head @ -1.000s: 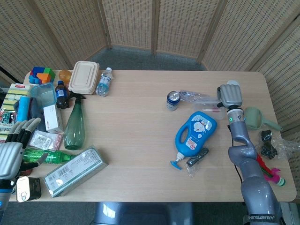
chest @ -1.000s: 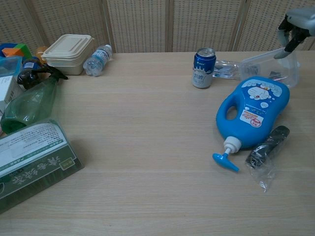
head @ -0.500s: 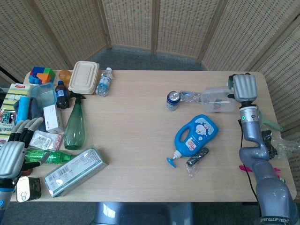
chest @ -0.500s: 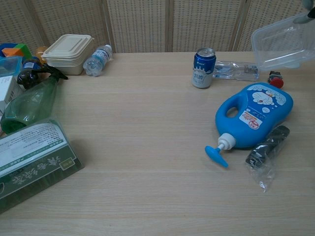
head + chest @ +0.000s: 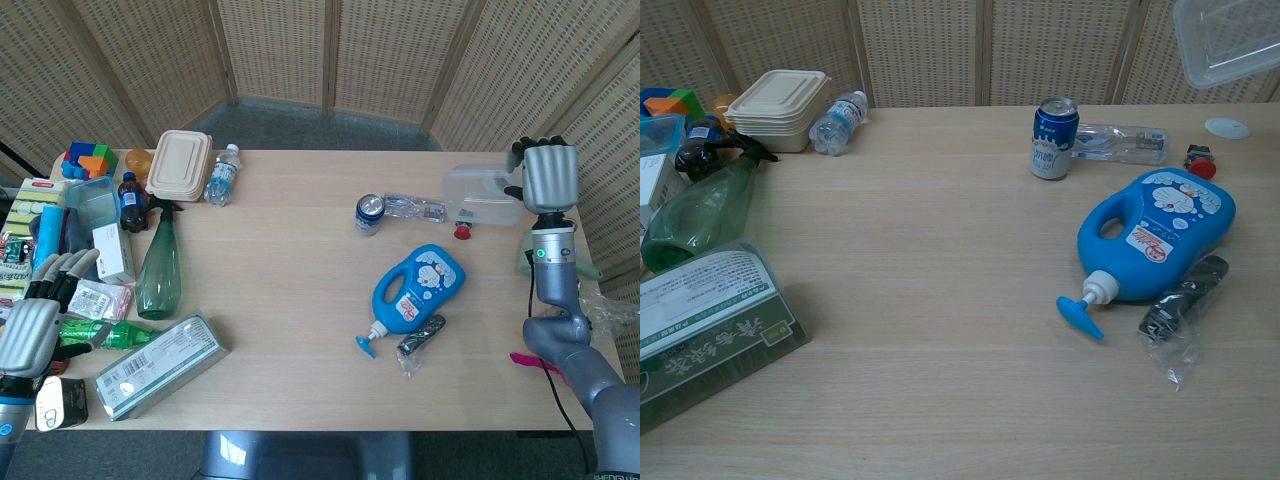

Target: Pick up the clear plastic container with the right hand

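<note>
Lifting clear of the table (image 5: 300, 290), the clear plastic container (image 5: 483, 195) now hangs in the air, gripped at its right end by the right hand (image 5: 549, 176), whose fingers curl over the container's edge in the head view. A second ago the container sat low on the tabletop beside the blue detergent bottle (image 5: 415, 290); half a second ago it was partly raised; now it is higher again and further toward the table's far right corner. In the chest view only its underside (image 5: 1230, 38) shows at the top right, and the hand itself is out of that frame. With the container gone from its spot, a small red-and-black object (image 5: 1199, 161) and a pale round disc (image 5: 1226, 127) lie exposed on the wood. The detergent bottle also sits slightly turned from where it lay a second ago, its pump (image 5: 1077, 319) now pointing more to the left, likely nudged during the grasp.

The blue drink can (image 5: 368, 213) and the crumpled clear bottle (image 5: 415, 209) beside it have not shifted. The left hand (image 5: 35, 322) hovers above the table's near left edge with fingers spread and nothing in them, over the packets there.

Judging by the height and the steady hold, the pick-up looks essentially done.
</note>
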You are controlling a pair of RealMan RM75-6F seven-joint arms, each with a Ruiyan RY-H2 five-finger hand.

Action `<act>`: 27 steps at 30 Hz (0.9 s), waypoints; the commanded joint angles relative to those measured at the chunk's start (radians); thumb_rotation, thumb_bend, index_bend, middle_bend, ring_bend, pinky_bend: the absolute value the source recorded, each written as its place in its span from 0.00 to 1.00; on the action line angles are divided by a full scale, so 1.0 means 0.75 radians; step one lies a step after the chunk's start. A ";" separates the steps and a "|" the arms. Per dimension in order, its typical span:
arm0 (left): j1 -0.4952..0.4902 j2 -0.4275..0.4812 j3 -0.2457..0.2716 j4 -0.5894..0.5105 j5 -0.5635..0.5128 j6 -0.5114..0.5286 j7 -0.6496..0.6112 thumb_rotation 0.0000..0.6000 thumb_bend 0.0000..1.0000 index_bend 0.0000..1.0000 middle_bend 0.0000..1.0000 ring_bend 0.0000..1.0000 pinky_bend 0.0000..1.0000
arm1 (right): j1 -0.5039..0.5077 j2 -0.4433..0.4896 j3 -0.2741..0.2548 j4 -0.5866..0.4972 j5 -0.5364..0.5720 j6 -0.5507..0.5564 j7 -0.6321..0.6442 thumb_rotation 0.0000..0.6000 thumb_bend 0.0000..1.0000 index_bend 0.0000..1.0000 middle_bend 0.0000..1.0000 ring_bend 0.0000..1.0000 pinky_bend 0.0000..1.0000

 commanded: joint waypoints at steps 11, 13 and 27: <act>-0.004 -0.010 0.001 0.010 0.005 -0.001 -0.007 1.00 0.30 0.00 0.00 0.00 0.00 | -0.067 0.214 0.057 -0.349 0.013 0.117 -0.171 1.00 0.17 0.70 0.65 0.61 0.52; -0.004 -0.010 0.002 0.010 0.005 -0.001 -0.007 1.00 0.30 0.00 0.00 0.00 0.00 | -0.072 0.230 0.061 -0.379 0.014 0.122 -0.184 1.00 0.17 0.70 0.65 0.61 0.52; -0.009 -0.013 0.006 0.009 0.010 -0.007 -0.007 1.00 0.30 0.00 0.00 0.00 0.00 | -0.094 0.284 0.081 -0.464 0.028 0.134 -0.227 1.00 0.17 0.70 0.65 0.61 0.52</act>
